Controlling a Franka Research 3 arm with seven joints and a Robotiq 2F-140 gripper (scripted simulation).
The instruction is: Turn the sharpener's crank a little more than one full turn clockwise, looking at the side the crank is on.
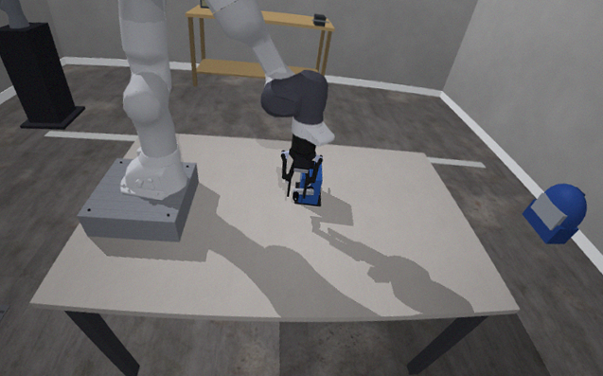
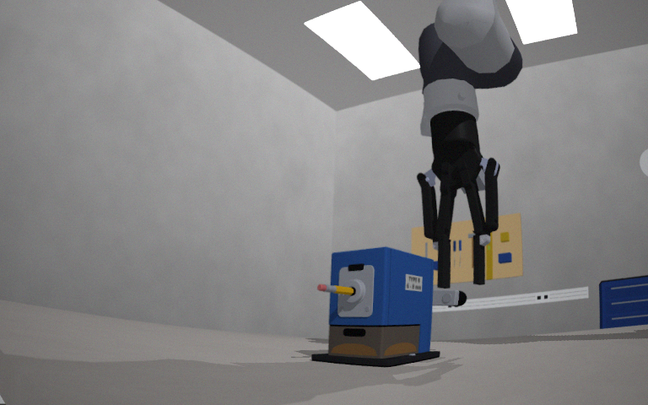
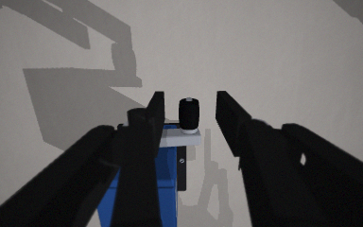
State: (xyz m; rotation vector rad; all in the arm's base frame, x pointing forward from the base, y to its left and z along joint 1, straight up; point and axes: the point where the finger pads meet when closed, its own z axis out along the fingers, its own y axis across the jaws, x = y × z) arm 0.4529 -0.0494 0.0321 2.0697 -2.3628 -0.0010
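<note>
while the table (image 1: 412,254) carries the arm's grey base block (image 1: 168,222) at one side, the blue sharpener (image 2: 382,286) stands near the table's middle on a black plate. the gripper (image 2: 461,283) hangs vertically just above the crank side, fingers partly apart and holding nothing. the black crank knob (image 3: 189,114) lies between the fingertips in the wrist view, untouched. a pencil (image 2: 336,288) projects from the opposite face.

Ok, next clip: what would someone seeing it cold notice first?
The blue sharpener near the middle of the table, with a yellow pencil sticking out of its front. Just above its crank side hangs the black gripper, fingers apart, straddling the crank's black knob without touching it.
</note>
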